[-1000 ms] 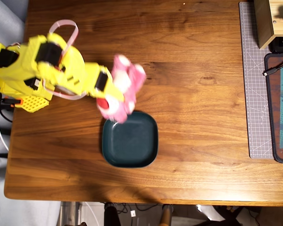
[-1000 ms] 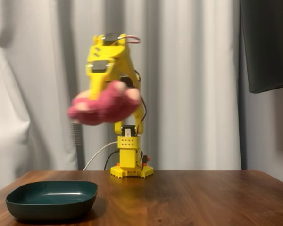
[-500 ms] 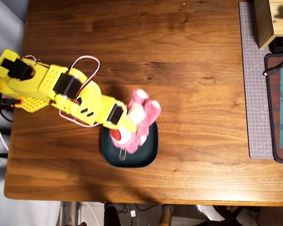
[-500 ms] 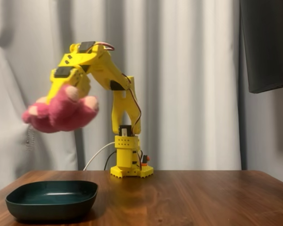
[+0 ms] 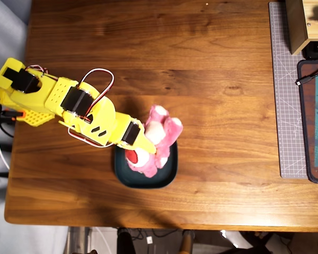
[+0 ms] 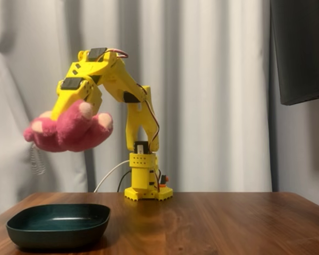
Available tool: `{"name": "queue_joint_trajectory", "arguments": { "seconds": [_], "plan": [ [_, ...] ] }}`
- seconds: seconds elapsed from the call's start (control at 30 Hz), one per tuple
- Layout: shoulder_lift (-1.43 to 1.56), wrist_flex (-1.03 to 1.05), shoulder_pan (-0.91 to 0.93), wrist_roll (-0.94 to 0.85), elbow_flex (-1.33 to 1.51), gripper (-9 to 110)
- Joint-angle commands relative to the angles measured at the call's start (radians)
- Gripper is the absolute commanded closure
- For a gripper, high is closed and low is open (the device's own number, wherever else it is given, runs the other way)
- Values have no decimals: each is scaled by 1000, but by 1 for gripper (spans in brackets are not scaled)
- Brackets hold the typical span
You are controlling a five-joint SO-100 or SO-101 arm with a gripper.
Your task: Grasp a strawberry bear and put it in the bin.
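While gripped, strawberry bear point(image 6: 69, 130) horizontal, face-up.

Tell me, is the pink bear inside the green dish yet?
Not yet. The strawberry bear hangs in the gripper, high above the bin, with clear air between them in the fixed view. The bin looks empty.

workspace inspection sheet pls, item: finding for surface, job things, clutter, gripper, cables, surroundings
surface: wooden table, mostly bare.
job's things: strawberry bear held in the air above the bin; bin empty in the fixed view.
clutter: grey cutting mat, dark mat and wooden box at the overhead view's right edge.
grippers: gripper shut on the bear.
cables: white cable at the arm's base; black cable on the dark mat.
surroundings: pale curtain behind.
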Motion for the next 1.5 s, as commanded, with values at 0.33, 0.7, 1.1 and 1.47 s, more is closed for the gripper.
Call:
{"name": "queue_joint_trajectory", "arguments": {
  "seconds": [0.33,0.7,1.1,1.47],
  "plan": [
    [8,18,-6,-3,-38,70],
    [8,161,3,3,-118,96],
    [782,249,213,8,541,101],
    [1420,-57,422,-8,1361,98]
  ]
}}
